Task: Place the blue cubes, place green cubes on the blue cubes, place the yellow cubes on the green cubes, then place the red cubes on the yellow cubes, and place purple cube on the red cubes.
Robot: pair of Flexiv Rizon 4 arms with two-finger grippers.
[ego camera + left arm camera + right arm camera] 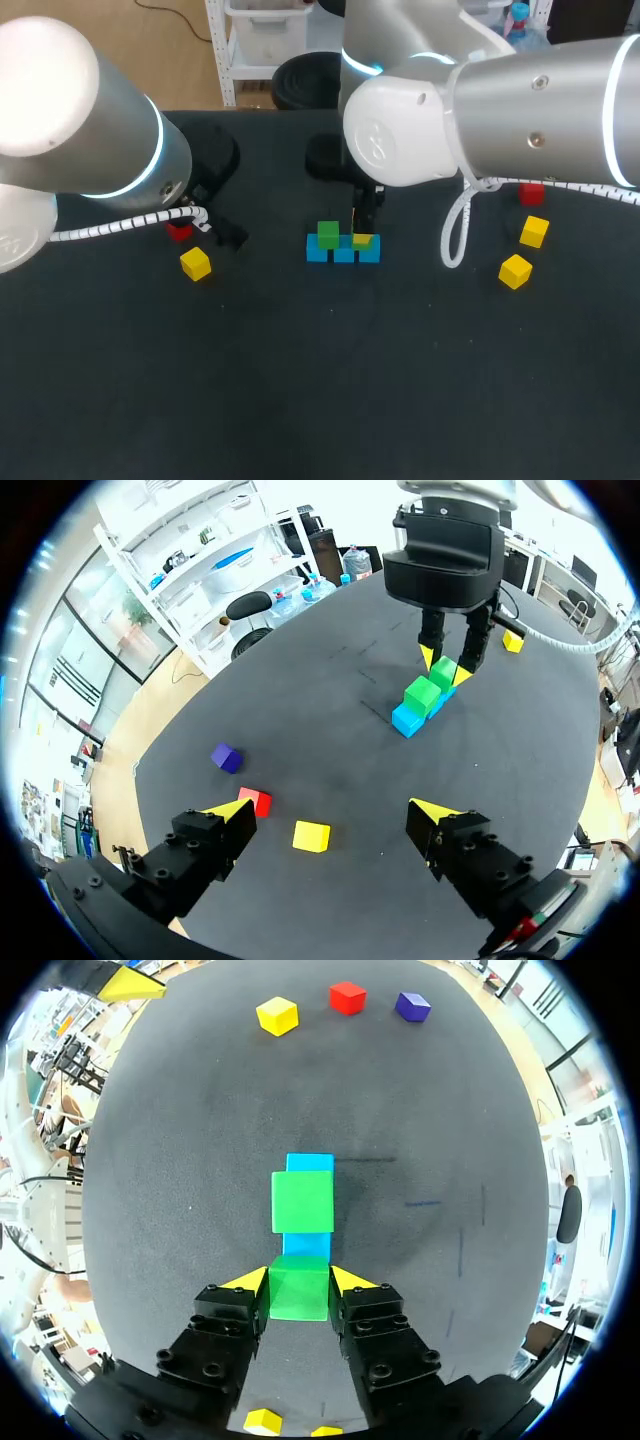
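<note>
Three blue cubes (344,254) lie in a row at the table's middle. One green cube (303,1201) sits on top of the row. My right gripper (299,1280) is shut on a second green cube (299,1290), held over the row's end nearest it; whether it rests there I cannot tell. In the left wrist view the right gripper (450,662) straddles that green cube (443,670). My left gripper (330,815) hangs open and empty above a yellow cube (311,836) and a red cube (255,801), with the purple cube (227,757) just beyond.
Two more yellow cubes (534,231) (515,271) and a red cube (531,193) lie at the right side of the table. My right arm's white cable (455,240) dangles near the blue row.
</note>
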